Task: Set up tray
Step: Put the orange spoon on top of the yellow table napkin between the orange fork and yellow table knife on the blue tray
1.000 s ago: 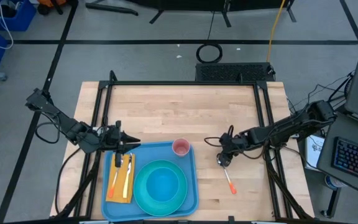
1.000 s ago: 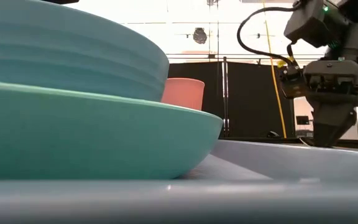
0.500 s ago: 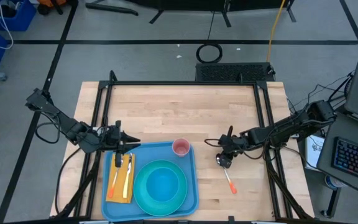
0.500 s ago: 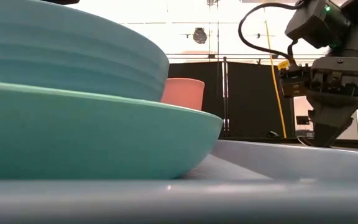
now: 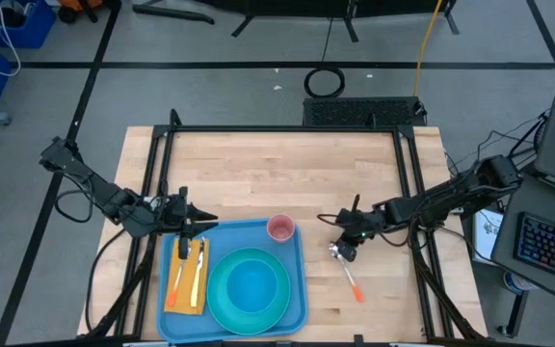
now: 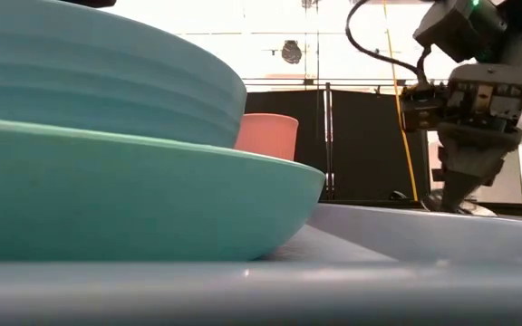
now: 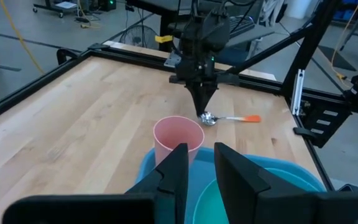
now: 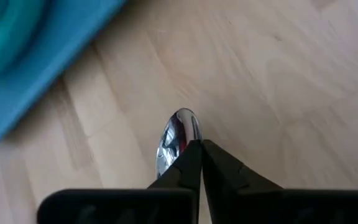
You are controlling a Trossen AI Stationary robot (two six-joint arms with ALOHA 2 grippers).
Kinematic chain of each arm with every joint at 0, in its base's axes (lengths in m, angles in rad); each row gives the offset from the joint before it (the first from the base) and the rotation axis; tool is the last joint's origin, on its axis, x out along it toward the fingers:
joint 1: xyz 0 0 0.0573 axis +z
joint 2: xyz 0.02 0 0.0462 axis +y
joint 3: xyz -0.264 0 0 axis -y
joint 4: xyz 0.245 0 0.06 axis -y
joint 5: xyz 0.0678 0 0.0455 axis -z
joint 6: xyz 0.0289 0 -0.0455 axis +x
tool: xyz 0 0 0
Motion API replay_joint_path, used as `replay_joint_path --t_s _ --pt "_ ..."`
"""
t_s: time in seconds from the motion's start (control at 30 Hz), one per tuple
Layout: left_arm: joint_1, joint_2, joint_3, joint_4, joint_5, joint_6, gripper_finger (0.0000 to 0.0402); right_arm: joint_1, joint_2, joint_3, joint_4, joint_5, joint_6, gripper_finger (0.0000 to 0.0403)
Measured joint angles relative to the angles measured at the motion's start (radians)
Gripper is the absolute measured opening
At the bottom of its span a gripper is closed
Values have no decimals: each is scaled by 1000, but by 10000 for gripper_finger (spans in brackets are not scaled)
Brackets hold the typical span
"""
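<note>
The light-blue tray (image 5: 300,280) lies at the table's near edge. It carries a teal plate (image 5: 222,301) with a blue bowl (image 5: 251,286), a pink cup (image 5: 280,228) and a yellow napkin (image 5: 188,278) with cutlery. A spoon (image 5: 347,270) with an orange handle lies on the wood to the tray's right. My right gripper (image 8: 199,148) is shut at its bowl end. My left gripper (image 7: 201,163) hovers over the tray's far left corner, slightly open, with nothing between its fingers. My right gripper comes down slanting from the table's right onto the spoon just behind its shiny bowl (image 8: 178,138). The shut fingers (image 8: 219,165) cover the spot, so the exact hold stays hidden. The spoon lies flat on the table, with its orange handle (image 7: 252,118) pointing away from the tray.
Bare wood stretches across the table's far half. Black frame rails (image 5: 287,128) run along the far and side edges. A keyboard (image 5: 547,246) and cables sit beyond the right edge.
My right gripper has tipped its fingers flatter over the spoon's bowl end, rolled a little and shut. The spoon's bowl now shows just beside the fingertips, and the spoon has shifted slightly toward the tray.
</note>
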Motion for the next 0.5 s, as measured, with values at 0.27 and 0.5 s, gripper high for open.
replay_joint_path --t_s 0.27,0.5 --pt "0 0 0 -8 0 -1 81 4 -77 0 20 114 -19 1" --pt "0 0 0 -14 0 -2 81 43 -189 0 46 296 -65 0"
